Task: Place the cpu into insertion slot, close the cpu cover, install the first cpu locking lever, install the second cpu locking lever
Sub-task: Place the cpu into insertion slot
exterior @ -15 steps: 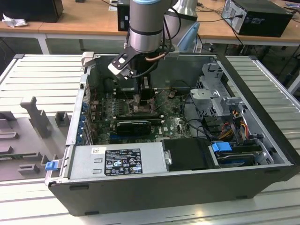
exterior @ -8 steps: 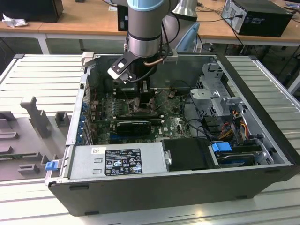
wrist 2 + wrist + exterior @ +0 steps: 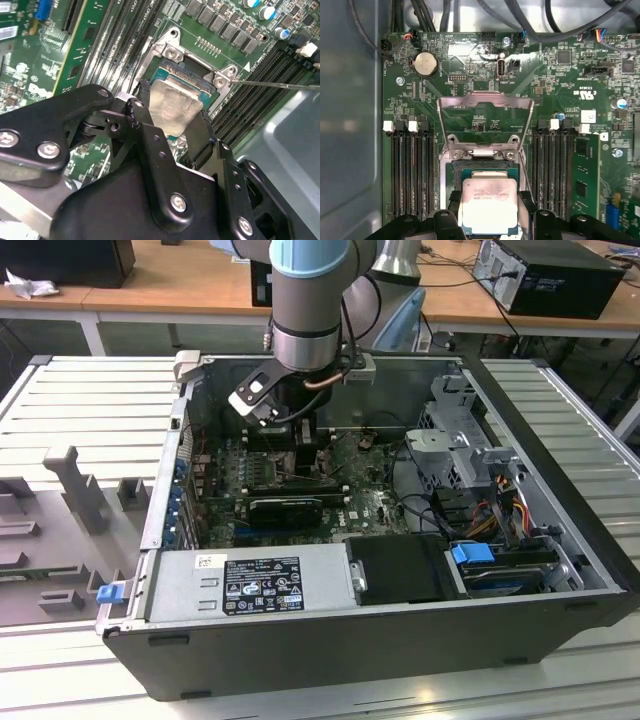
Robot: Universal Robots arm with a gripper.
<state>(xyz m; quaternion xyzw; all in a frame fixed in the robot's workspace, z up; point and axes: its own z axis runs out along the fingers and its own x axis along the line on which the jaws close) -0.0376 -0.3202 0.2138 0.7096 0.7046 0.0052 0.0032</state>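
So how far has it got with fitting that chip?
Nothing is finished yet. In hand: the gripper grips the cpu right over the slot; I can't tell if it's seated. Left: the cover stands flipped open, and a thin lever sticks out unlatched, so closing the cover and fastening both levers remain.

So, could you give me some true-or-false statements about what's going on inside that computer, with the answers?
1. The small square silvery-grey chip sits between the black end effector's fingers. True.
2. The thin silvery metal frame cover is shut over the square black socket. False: it stands flipped open.
3. The long black memory slots lie on only one side of the socket. False: they flank both sides.
4. The green motherboard lies inside an open computer case. True.
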